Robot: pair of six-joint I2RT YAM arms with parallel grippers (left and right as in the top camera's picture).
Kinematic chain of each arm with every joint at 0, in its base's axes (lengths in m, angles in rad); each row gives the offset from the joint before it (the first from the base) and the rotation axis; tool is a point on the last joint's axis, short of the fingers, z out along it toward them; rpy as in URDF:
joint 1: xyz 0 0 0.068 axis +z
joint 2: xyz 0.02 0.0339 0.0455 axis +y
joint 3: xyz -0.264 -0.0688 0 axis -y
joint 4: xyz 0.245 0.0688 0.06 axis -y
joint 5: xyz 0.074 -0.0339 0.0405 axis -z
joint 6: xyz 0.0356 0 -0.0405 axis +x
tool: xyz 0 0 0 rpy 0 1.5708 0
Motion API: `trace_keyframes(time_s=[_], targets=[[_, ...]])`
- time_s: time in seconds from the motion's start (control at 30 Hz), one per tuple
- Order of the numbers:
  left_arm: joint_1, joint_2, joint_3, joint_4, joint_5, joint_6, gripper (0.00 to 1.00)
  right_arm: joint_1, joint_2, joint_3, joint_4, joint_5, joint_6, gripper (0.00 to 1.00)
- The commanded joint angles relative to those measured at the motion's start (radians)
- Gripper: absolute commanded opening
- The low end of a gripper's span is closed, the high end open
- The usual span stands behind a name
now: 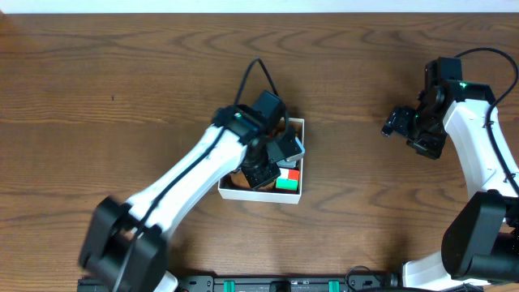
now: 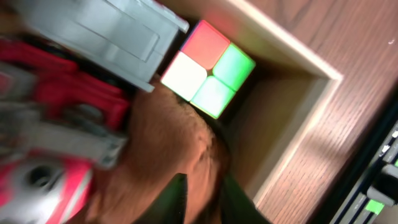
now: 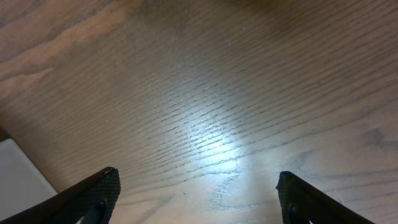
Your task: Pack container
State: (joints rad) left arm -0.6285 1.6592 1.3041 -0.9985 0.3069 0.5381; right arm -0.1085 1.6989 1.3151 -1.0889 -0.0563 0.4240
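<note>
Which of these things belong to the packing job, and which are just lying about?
Job: container; inside it a colour cube, a brown soft thing, a grey-and-red toy.
Not in use: right fingers, open, over the table.

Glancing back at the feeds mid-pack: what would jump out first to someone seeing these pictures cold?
The left gripper is above the shallow square white cardboard box at table centre, close to a bright cube of red, white and green squares in the box's corner. Off to the right, the right gripper hovers over the brown wooden table, its fingers spread wide with nothing between them.
</note>
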Motion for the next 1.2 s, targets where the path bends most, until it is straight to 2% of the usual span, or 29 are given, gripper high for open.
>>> trace_keyframes(time_s=[0.0,0.1,0.2,0.3,0.47,0.7,0.77,0.8,0.83,0.87,0.93,0.97,1.17], targets=[[0.005,-0.094,0.018,-0.006,-0.012,-0.006,0.34,-0.004,0.002,-0.002,-0.003,0.0,-0.014,0.84],[0.013,-0.163,0.018,-0.004,-0.047,-0.036,0.38,-0.004,0.002,-0.002,-0.003,0.0,-0.018,0.84],[0.038,-0.222,0.018,-0.003,-0.167,-0.127,0.48,-0.004,0.002,-0.002,-0.003,0.0,-0.031,0.84],[0.092,-0.275,0.018,-0.003,-0.264,-0.205,0.49,-0.004,0.002,-0.002,-0.002,0.0,-0.048,0.84],[0.246,-0.34,0.018,0.006,-0.274,-0.291,0.53,0.003,0.002,-0.002,-0.009,-0.011,-0.115,0.81],[0.496,-0.328,0.014,0.042,-0.274,-0.433,0.54,0.094,0.002,-0.002,-0.018,-0.028,-0.174,0.59],[0.544,-0.309,0.011,0.043,-0.274,-0.457,0.54,0.159,0.002,-0.002,-0.009,-0.035,-0.216,0.5],[0.568,-0.297,0.008,0.043,-0.274,-0.478,0.53,0.201,0.002,-0.002,0.003,-0.051,-0.256,0.41],[0.587,-0.285,0.007,0.043,-0.274,-0.503,0.45,0.24,0.001,-0.002,0.018,-0.061,-0.284,0.24],[0.603,-0.274,0.006,0.043,-0.274,-0.525,0.3,0.274,0.0,-0.002,0.036,-0.061,-0.296,0.02],[0.637,-0.247,0.002,0.043,-0.274,-0.563,0.1,0.349,-0.001,0.001,0.087,-0.052,-0.303,0.01],[0.65,-0.234,0.001,0.043,-0.274,-0.57,0.06,0.382,-0.003,0.004,0.115,-0.053,-0.304,0.01],[0.712,-0.15,-0.008,0.048,-0.274,-0.614,0.06,0.541,-0.003,0.011,0.289,-0.053,-0.348,0.01]])
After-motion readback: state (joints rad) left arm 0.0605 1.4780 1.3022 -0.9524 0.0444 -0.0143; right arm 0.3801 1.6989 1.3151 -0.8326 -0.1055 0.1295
